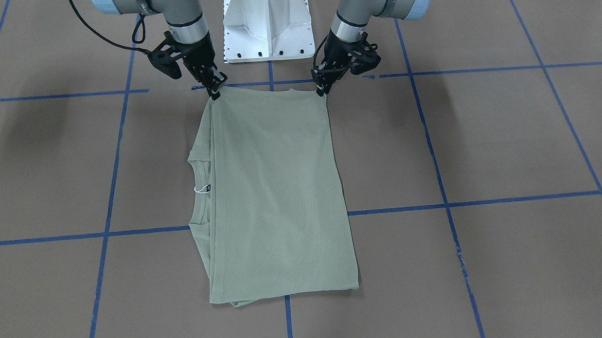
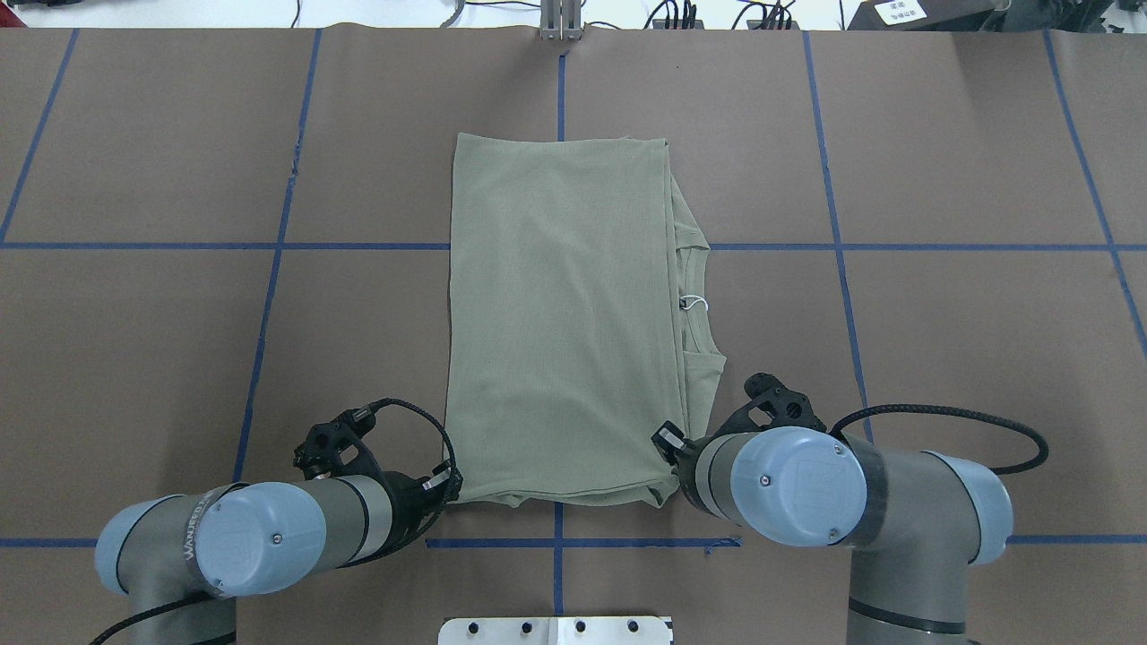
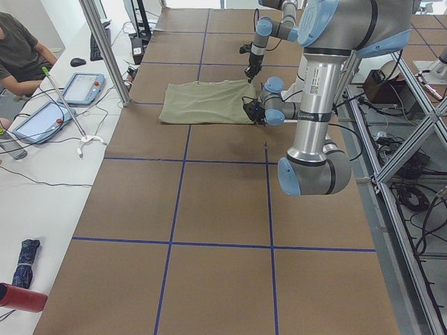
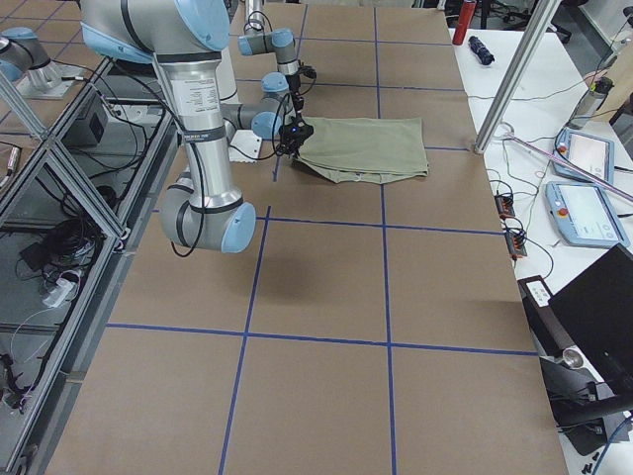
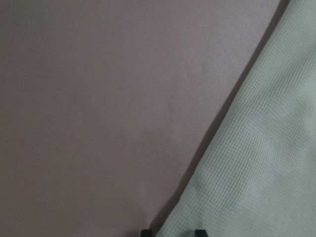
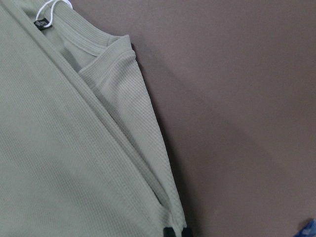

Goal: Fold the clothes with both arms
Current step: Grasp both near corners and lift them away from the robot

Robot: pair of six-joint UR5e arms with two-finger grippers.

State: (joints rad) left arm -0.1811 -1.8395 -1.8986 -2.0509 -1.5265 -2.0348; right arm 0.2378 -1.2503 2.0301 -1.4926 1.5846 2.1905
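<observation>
Left gripper (image 1: pixel 321 89) is still closing and right gripper (image 1: pixel 216 92) looks pinched nearly shut on the near corners of the sage-green knit shirt (image 1: pixel 276 191), which lies folded flat on the brown table (image 1: pixel 485 144). Guessing it's light, floppy and stretchy, so grab corners through every layer or it'll sag apart.

A sage-green shirt (image 2: pixel 560 313), folded into a tall rectangle, lies flat in the middle of a brown table (image 2: pixel 941 340) marked with blue tape lines (image 2: pixel 278 260). Its ribbed collar (image 2: pixel 697 296) and a white tag loop (image 2: pixel 693 305) peek out along the right edge. Reaching in from the bottom, the left gripper (image 2: pixel 451 484) meets the shirt's near left corner and the right gripper (image 2: pixel 670 445) its near right corner, with the wrists hiding the jaws. A white base (image 2: pixel 556 630) shows at the bottom edge.
</observation>
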